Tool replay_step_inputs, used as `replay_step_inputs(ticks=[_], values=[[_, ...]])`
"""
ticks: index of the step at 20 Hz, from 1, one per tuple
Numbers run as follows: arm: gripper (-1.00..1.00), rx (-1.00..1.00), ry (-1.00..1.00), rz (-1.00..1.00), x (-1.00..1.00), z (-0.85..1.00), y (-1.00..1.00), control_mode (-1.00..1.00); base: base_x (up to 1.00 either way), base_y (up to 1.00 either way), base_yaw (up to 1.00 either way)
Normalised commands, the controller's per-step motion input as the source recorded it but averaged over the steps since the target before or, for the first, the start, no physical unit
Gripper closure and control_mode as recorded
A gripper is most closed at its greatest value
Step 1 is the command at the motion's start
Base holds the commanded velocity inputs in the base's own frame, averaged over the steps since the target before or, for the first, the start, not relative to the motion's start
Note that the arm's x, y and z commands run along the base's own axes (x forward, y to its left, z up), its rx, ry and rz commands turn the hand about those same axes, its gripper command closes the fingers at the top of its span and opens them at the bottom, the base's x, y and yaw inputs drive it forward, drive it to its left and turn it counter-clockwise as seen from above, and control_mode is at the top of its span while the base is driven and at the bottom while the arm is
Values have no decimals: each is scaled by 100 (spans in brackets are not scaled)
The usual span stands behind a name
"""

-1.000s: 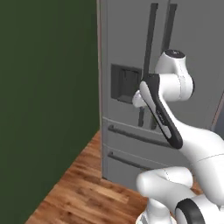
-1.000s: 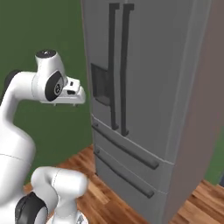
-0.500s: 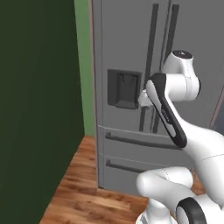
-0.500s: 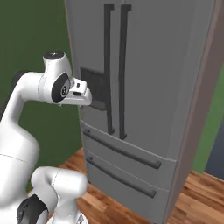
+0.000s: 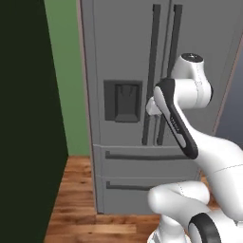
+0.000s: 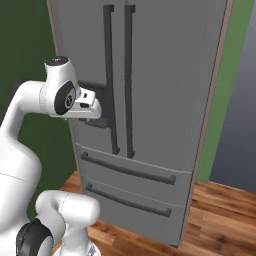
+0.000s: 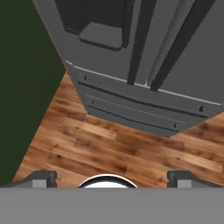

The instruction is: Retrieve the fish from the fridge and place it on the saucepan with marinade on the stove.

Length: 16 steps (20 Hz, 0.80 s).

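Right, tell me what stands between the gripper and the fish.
The fridge itself does: both of its upper doors are shut, so whatever is inside is hidden. The open gripper hangs in front of them, short of the two long dark handles, touching neither. One door has to be pulled open first.

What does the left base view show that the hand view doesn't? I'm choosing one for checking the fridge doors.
Left base view alone: the full height of the two dark door handles and the arm in front. Hand view alone: the open gripper over wooden floor. Both: the closed fridge, its dispenser and drawers.
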Motion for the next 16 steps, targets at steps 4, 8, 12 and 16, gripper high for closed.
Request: replay_step_inputs(ticks=[4,8,12,16], values=[[-100,0,0,0,0,0,0,100,0,-5,-27],[-100,0,0,0,0,0,0,100,0,0,-1],[-100,0,0,0,0,0,0,100,0,8,-26],[-100,0,0,0,0,0,0,100,0,0,-32]])
